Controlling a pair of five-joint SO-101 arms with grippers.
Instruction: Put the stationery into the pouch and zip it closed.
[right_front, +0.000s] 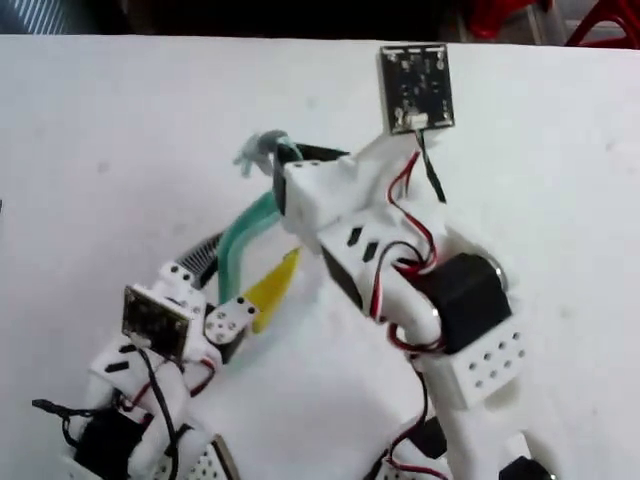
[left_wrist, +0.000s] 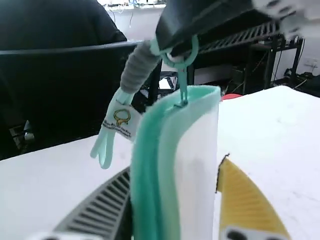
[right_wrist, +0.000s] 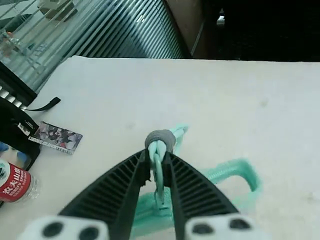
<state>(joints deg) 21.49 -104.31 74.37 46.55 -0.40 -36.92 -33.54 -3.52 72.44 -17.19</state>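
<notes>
Zipping step, close to the finish by my read.
My left hand (right_front: 250, 255) is clamped on the pouch (left_wrist: 185, 165), holding it on edge over the surface (right_front: 120, 130). My right hand (right_wrist: 157, 165) is pinched tight on the zip pull (left_wrist: 181, 75) at the pouch's far end. Filling looks done. Can't tell if the zip is fully home.
</notes>
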